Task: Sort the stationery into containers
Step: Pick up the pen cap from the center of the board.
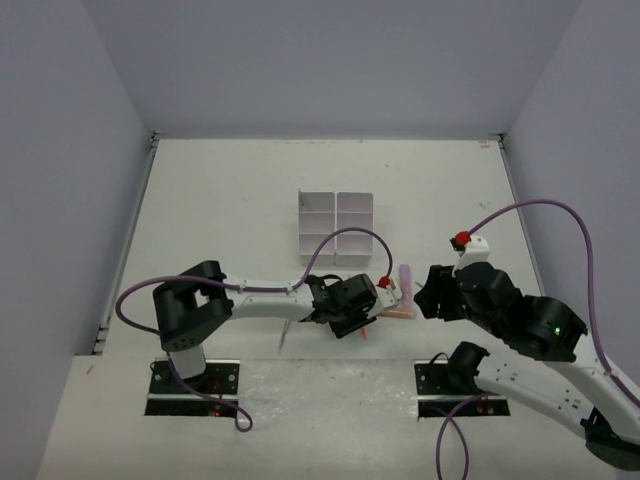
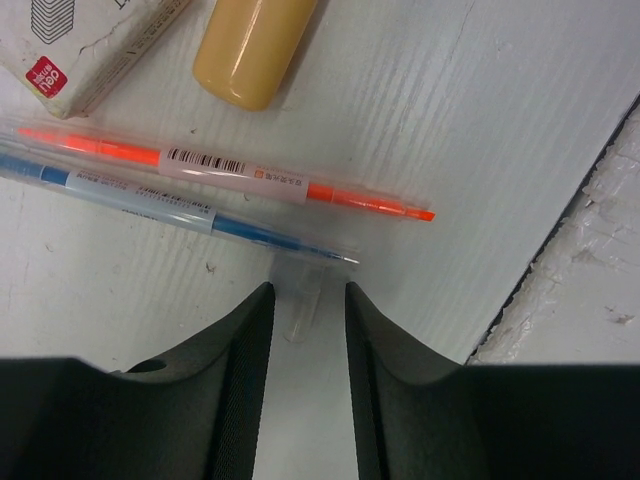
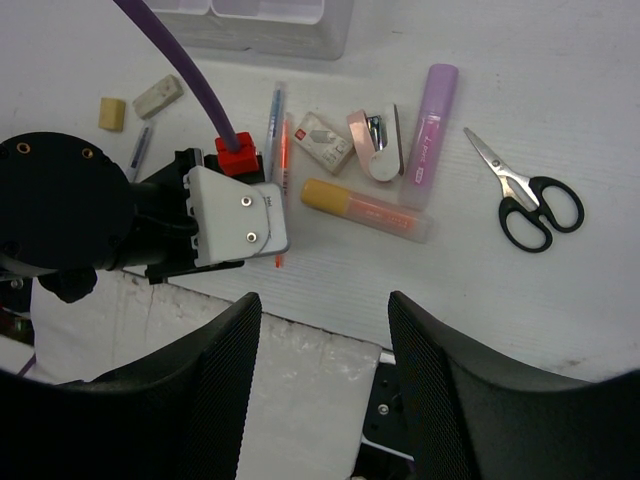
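The white six-compartment organizer stands mid-table; its near edge shows in the right wrist view. My left gripper is low over the table, narrowly open. A small clear plastic piece lies between its fingertips, touching neither. Just beyond lie an orange pen, a blue pen, a yellow-orange marker and a boxed eraser. My right gripper is partly open and empty, high above the table's near edge. Below it lie the black-handled scissors, a pink marker and two tan erasers.
A small pink stapler-like item lies between the boxed eraser and the pink marker. The left arm's wrist covers part of the pens. The white board's near edge runs close to the left gripper, with rough surface beyond.
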You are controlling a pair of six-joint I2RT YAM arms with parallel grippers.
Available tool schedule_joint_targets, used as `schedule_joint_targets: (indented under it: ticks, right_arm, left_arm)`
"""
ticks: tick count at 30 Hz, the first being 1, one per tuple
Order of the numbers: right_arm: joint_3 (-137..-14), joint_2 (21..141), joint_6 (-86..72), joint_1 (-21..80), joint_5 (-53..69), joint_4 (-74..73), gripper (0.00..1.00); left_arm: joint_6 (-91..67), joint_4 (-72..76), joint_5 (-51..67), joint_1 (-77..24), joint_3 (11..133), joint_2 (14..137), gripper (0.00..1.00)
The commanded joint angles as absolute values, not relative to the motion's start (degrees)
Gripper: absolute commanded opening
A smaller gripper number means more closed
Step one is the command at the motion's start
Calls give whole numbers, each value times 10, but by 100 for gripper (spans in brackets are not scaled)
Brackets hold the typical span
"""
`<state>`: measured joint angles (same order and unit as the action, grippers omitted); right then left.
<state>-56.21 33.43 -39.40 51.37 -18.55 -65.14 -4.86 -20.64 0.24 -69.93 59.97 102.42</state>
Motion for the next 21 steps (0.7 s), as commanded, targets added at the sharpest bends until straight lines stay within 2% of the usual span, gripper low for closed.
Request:
schedule_joint_targets:
  ticks: [1,21]
  right_arm:
    - [-562,337,-395,516,-185,-642,57]
    - [-560,335,-389,515,-185,-635,56]
  left_arm:
    - [-49,-242,14,-701,598,1050,36]
    - [-52,-339,10,-701,646,1078,33]
